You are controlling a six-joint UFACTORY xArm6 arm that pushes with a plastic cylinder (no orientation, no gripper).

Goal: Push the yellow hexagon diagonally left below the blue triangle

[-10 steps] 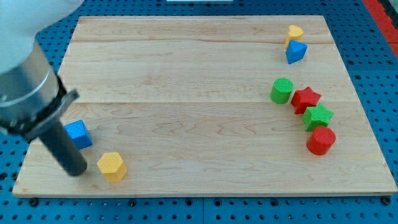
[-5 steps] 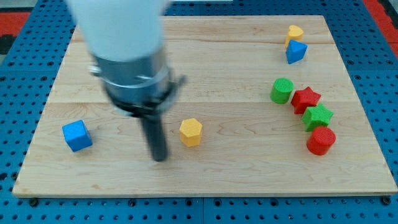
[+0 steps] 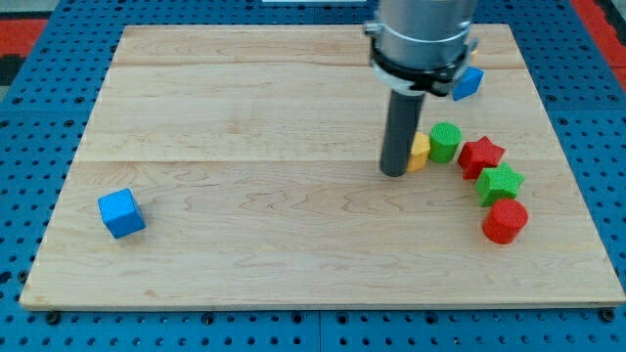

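The yellow hexagon point(image 3: 420, 152) sits right of the board's middle, mostly hidden behind my rod, and touches the green cylinder point(image 3: 445, 142) on its right. My tip point(image 3: 394, 172) rests on the board against the hexagon's left side. The blue triangle point(image 3: 469, 82) lies near the view's top right, partly hidden by the arm, above and to the right of the hexagon. The yellow heart seen earlier above the triangle is hidden by the arm.
A red star point(image 3: 481, 154), a green star point(image 3: 501, 182) and a red cylinder point(image 3: 505, 221) run down the right side below the green cylinder. A blue cube point(image 3: 121, 212) sits at the lower left. The wooden board point(image 3: 245, 117) lies on a blue pegboard.
The yellow hexagon has gone from the lower left to right of the middle, up against the green cylinder. My rod has moved right and up with it. The other blocks have not moved.
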